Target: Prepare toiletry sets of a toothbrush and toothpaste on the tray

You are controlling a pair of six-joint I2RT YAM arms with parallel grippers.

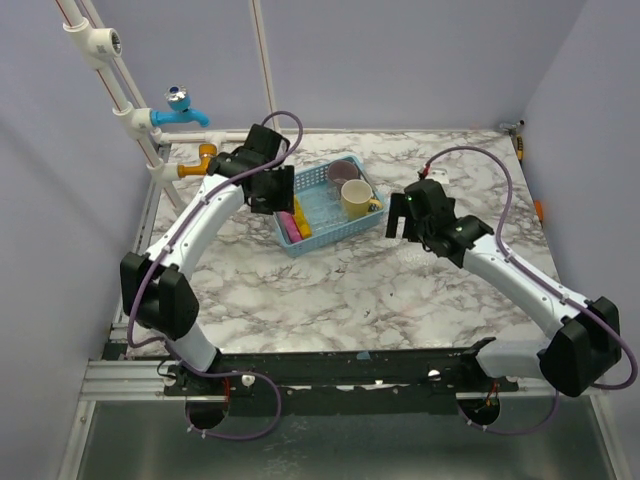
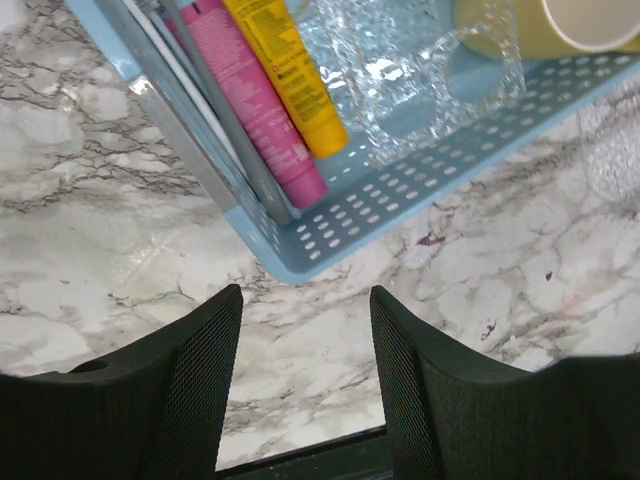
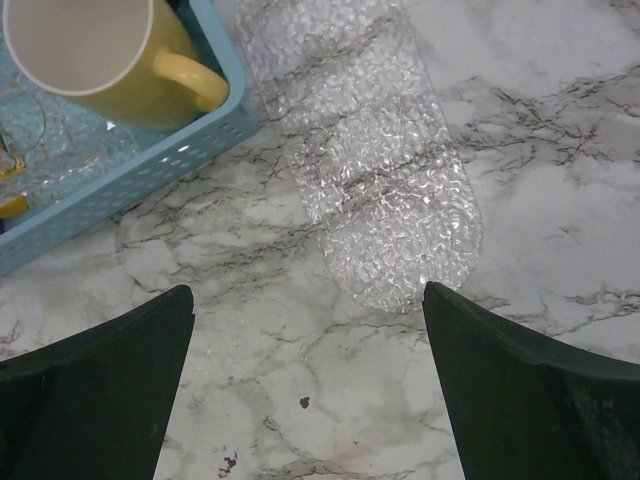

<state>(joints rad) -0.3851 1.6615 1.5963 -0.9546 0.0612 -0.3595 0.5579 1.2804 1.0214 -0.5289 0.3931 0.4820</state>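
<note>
A blue perforated tray [image 1: 335,232] stands at mid-table. In the left wrist view the magenta-pink toothpaste tube [image 2: 255,105] and the yellow toothpaste tube [image 2: 285,75] lie side by side inside it, near the tray corner [image 2: 300,262]. Long grey and white handles [image 2: 205,140], likely toothbrushes, lie along the wall beside the pink tube; their heads are out of view. My left gripper [image 2: 305,335] is open and empty just outside that corner, above the marble. My right gripper [image 3: 310,345] is open and empty over bare marble to the right of the tray [image 3: 120,180].
A cream mug [image 1: 357,198] and a mauve cup [image 1: 345,170] stand in the tray. Crinkled clear plastic [image 2: 400,70] lies on the tray floor. A clear bubbled oval sheet [image 3: 370,170] lies on the table by the tray's right side. A blue tap [image 1: 182,108] is at the back left.
</note>
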